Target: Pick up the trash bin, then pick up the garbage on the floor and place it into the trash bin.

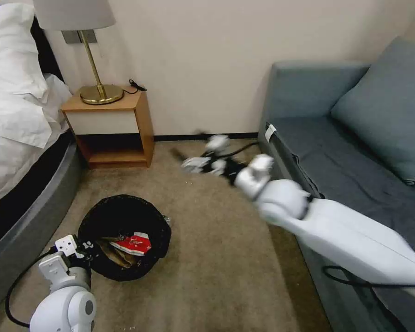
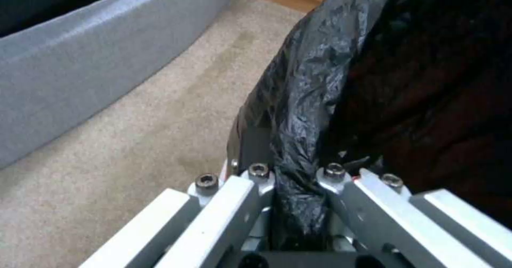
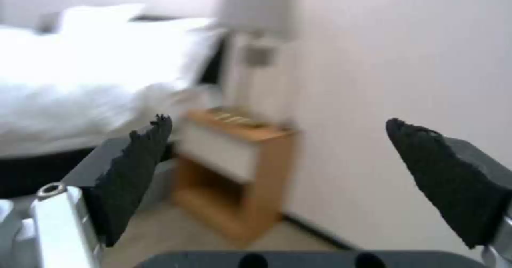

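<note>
The trash bin (image 1: 107, 216), lined with a crinkly black bag, is held up above the carpet at the lower left. Inside it lies garbage: a red snack packet (image 1: 134, 243) on top of crumpled tan paper (image 1: 111, 255). My left gripper (image 1: 84, 249) is shut on the bin's left rim; the left wrist view has the black bag (image 2: 304, 112) pinched between its fingers (image 2: 243, 204). My right gripper (image 1: 200, 154) hangs blurred above the carpet near the far wall, apart from the bin. Its dark fingertips (image 3: 144, 152) stand wide open around nothing, facing the nightstand.
A wooden nightstand (image 1: 113, 127) with a brass lamp (image 1: 99, 92) stands against the back wall. The bed (image 1: 18, 138) with its grey base runs along the left, close to the bin. A grey-blue sofa (image 1: 355, 152) lines the right side. Beige carpet (image 1: 216, 258) lies between them.
</note>
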Robot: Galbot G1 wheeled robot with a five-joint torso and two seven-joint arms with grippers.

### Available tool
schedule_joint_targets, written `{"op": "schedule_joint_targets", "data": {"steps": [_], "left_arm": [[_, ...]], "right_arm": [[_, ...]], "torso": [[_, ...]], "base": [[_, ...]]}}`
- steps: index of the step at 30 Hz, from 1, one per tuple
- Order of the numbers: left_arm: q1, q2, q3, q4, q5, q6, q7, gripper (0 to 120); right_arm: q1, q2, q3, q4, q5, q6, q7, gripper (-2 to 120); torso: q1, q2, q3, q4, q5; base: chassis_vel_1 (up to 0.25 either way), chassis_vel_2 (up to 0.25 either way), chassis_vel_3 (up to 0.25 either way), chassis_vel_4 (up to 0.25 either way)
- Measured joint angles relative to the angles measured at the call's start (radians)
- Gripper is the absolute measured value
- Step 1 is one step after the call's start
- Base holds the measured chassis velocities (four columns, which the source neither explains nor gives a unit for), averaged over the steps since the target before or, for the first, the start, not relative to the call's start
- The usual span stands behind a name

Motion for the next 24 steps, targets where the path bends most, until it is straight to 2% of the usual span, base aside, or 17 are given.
{"op": "schedule_joint_targets", "data": {"steps": [2,3,4,7,8,12,13,18,20,22,24], "left_arm": [[0.002,0.002,-0.002,0.000,0.000,0.000,0.000,3],[0.003,0.003,-0.003,-0.002,-0.001,0.000,0.000,3],[0.003,0.003,-0.003,-0.002,-0.001,0.000,0.000,3],[0.004,0.004,-0.003,-0.018,0.001,0.002,0.000,3],[0.004,0.004,-0.003,-0.018,0.001,0.002,0.000,3],[0.013,0.008,-0.005,-0.032,0.002,0.003,-0.001,3],[0.013,0.008,-0.005,-0.032,0.002,0.003,-0.001,3],[0.017,0.012,-0.006,-0.043,0.000,0.003,-0.002,3],[0.017,0.013,-0.006,-0.043,0.000,0.003,-0.001,3],[0.017,0.013,-0.004,-0.047,0.000,0.003,-0.002,3],[0.017,0.012,-0.004,-0.048,0.000,0.003,-0.002,3]], "right_arm": [[-0.152,-0.017,0.152,0.087,-0.041,-0.039,0.085,100],[-0.236,-0.014,0.217,0.128,-0.058,-0.061,0.127,100],[-0.236,-0.014,0.217,0.128,-0.058,-0.061,0.127,100],[-0.513,0.036,0.417,0.249,-0.138,-0.127,0.245,100],[-0.513,0.036,0.417,0.249,-0.138,-0.127,0.245,100],[-0.797,0.118,0.536,0.340,-0.228,-0.149,0.302,100],[-0.797,0.118,0.536,0.340,-0.228,-0.149,0.302,100],[-1.039,0.254,0.532,0.387,-0.428,-0.075,0.270,100],[-1.059,0.277,0.519,0.387,-0.456,-0.063,0.261,100],[-1.091,0.345,0.480,0.375,-0.525,-0.027,0.231,100],[-1.093,0.358,0.474,0.372,-0.536,-0.021,0.227,100]], "torso": [[0.000,0.000,0.000,0.0003,-0.0018],[0.000,0.000,0.000,0.0005,-0.0010],[0.000,0.000,0.000,0.0005,-0.0010],[0.000,0.000,0.000,0.0006,-0.0009],[0.000,0.000,0.000,0.0006,-0.0009],[0.000,0.000,0.000,0.0003,-0.0010],[0.000,0.000,0.000,0.0003,-0.0010],[0.000,0.000,0.000,0.0005,-0.0014],[0.000,0.000,0.000,0.0004,-0.0014],[0.000,0.000,0.000,0.0006,-0.0015],[0.000,0.000,0.000,0.0006,-0.0014]], "base": [[0.000,0.000,0.000,0.000],[0.000,0.000,0.000,0.000],[0.000,0.000,0.000,0.000],[0.000,0.000,0.000,0.000],[0.000,0.000,0.000,0.000],[0.000,0.000,0.000,0.000],[0.000,0.000,0.000,0.000],[0.000,0.000,0.000,0.000],[0.000,0.000,0.000,0.000],[0.000,0.000,0.000,0.000],[0.000,0.000,0.000,0.000]]}}
